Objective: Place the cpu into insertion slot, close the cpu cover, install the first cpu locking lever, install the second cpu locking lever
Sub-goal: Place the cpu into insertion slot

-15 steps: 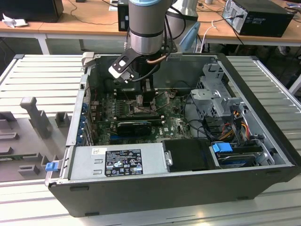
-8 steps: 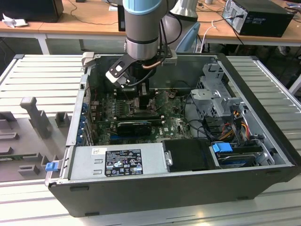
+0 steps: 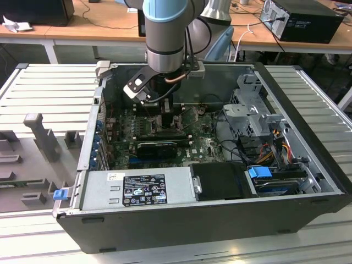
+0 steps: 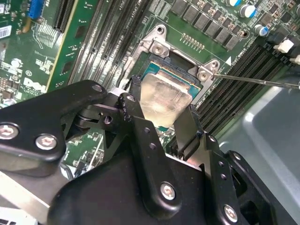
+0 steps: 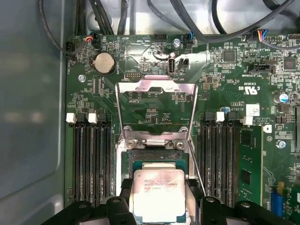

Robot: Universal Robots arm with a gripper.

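1. Computer case (image 3: 192, 225) lies open-side up, holding a green motherboard (image 3: 203, 143), a grey power supply (image 3: 137, 187) and a metal drive cage (image 3: 253, 110); the robot arm (image 3: 165, 33) reaches down into it.
2. The gripper (image 4: 161, 102) clamps the cpu (image 5: 159, 194) by two opposite edges, silver top up.
3. The cpu sits directly over the insertion slot (image 5: 140, 156); whether it is fully seated cannot be told.
4. The cpu cover (image 5: 156, 86) stands hinged back, clear of the slot, with bare board showing through its cut-out, between banks of black memory slots (image 5: 93, 159).
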